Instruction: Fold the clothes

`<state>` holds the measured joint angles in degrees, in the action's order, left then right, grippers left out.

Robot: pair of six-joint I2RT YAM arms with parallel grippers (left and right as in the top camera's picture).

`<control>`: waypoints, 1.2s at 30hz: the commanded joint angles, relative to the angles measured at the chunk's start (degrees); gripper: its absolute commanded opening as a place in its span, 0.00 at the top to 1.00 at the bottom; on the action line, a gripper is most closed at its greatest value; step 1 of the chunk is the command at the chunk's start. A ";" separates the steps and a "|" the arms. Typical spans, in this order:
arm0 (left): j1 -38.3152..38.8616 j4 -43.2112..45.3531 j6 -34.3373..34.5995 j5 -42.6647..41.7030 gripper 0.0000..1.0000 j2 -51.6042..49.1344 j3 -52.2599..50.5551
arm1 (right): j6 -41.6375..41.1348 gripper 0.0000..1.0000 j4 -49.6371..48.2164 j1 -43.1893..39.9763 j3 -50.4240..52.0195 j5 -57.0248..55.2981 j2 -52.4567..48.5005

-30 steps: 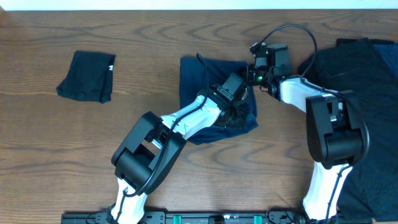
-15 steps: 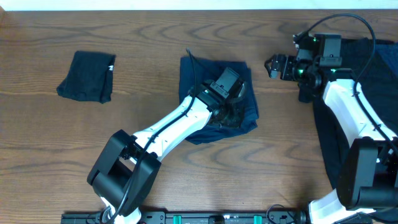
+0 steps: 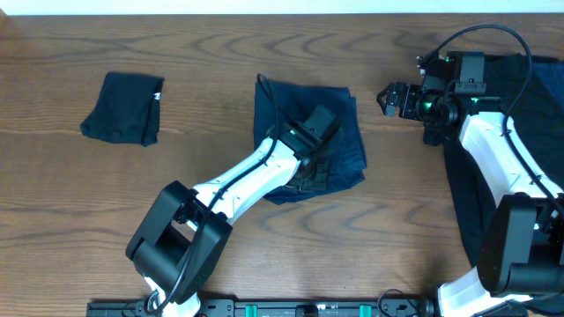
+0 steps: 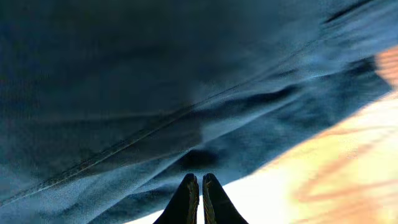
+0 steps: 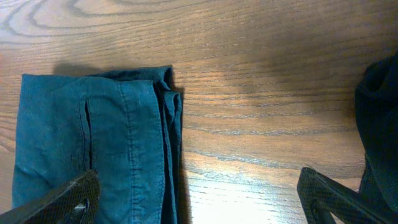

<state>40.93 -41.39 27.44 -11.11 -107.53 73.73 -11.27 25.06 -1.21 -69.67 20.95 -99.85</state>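
navy garment (image 3: 273, 114) lies folded into a creased rectangle

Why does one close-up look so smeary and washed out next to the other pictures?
Left wrist view: the camera sits very close, so the navy garment is soft and the table blows out to pale glare. Right wrist view: sharp stitching and wood grain, with one bright sheen patch. Overhead view: even light, crisp, only soft shadows.
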 commanded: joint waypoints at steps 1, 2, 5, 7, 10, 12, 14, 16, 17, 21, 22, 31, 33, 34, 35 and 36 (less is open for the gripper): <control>-0.42 0.98 3.48 1.79 0.92 -0.94 -3.17 | 0.20 0.01 0.09 -0.33 0.04 0.02 0.09; -0.52 1.62 4.04 1.79 0.93 -0.94 -4.07 | 0.20 0.01 0.09 -0.33 0.04 0.02 0.09; -1.16 3.48 4.42 1.86 0.92 -0.94 -6.64 | 0.20 0.01 0.09 -0.33 0.04 0.02 0.09; -1.92 4.42 4.39 2.10 0.93 -0.96 -7.87 | 0.20 0.01 0.09 -0.33 0.04 0.02 0.09; -3.91 4.28 4.37 4.35 0.93 -0.96 -9.01 | 0.20 0.01 0.09 -0.33 0.04 0.02 0.09; -5.75 4.15 4.37 6.34 0.92 -0.96 -9.64 | 0.20 0.01 0.09 -0.33 0.04 0.02 0.09; -7.72 4.13 4.33 8.13 0.92 -0.96 -10.01 | 0.20 0.01 0.09 -0.33 0.04 0.00 0.09; -10.49 4.15 4.15 10.40 0.92 -0.96 -10.19 | 0.20 0.01 0.09 -0.33 0.04 0.02 0.09; -11.23 4.17 4.13 11.02 0.93 -0.96 -10.21 | 0.20 0.01 0.09 -0.33 0.04 0.02 0.09; -16.20 6.34 3.72 19.08 0.92 -0.96 -10.21 | 0.20 0.01 0.09 -0.33 0.04 0.02 0.09; -17.31 7.74 3.17 20.94 0.93 -0.96 -10.21 | 0.20 0.01 0.09 -0.33 0.04 0.02 0.09; -27.21 25.90 -6.95 23.93 0.67 -0.94 -10.03 | 0.20 0.01 0.09 -0.33 0.04 0.02 0.09; -28.35 27.19 -7.41 23.34 0.57 -0.90 -9.22 | 0.20 0.01 0.09 -0.33 0.04 0.02 0.09; -28.74 27.04 -7.50 22.67 0.54 -0.66 -8.41 | 0.20 0.01 0.09 -0.33 0.04 0.02 0.09; -28.85 26.67 -7.50 21.75 0.50 -0.28 -7.74 | 0.20 0.01 0.09 -0.33 0.04 0.02 0.09; -28.87 25.90 -7.48 20.46 0.43 0.42 -6.95 | 0.20 0.01 0.09 -0.33 0.04 0.02 0.09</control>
<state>12.19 -14.83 21.63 10.55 -107.63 64.27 -11.27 25.06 -1.21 -69.67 20.97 -99.85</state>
